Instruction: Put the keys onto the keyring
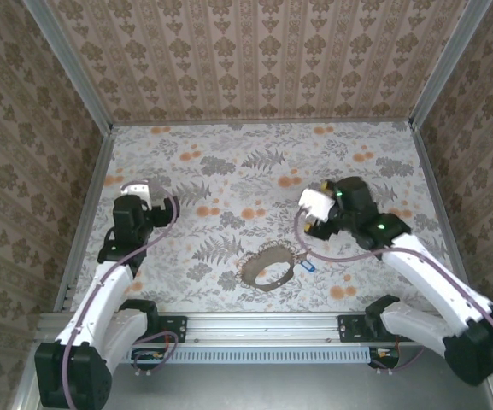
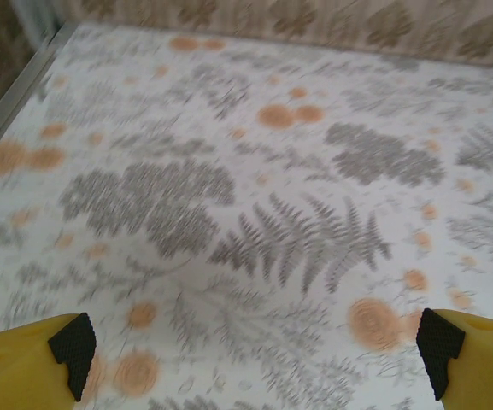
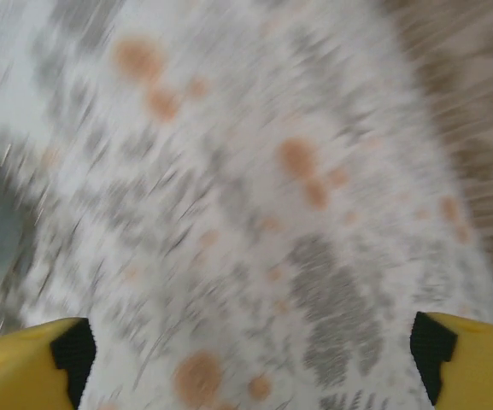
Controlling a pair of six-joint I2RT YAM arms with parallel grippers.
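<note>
Left gripper (image 2: 255, 350) and right gripper (image 3: 250, 354) gape wide, both empty. Key (image 1: 308, 266) lies just beside ring (image 1: 263, 283); threaded or not, can't tell.

Left gripper (image 2: 255, 350) spread wide above a floral table cover (image 2: 255, 128)

A large grey fern leaf (image 2: 302, 243) is printed mid-frame. Below it to either side, the yellow fingers (image 2: 20, 363) with black pads (image 2: 73, 348) sit in the bottom corners, well apart, with the cloth showing between them. An orange flower (image 2: 374, 323) lies below and right of the fern, near the right-hand pad. Far up and left of the fern runs a metal rail (image 2: 15, 102); beyond the fern stands a patterned wall (image 2: 314, 21).
</note>
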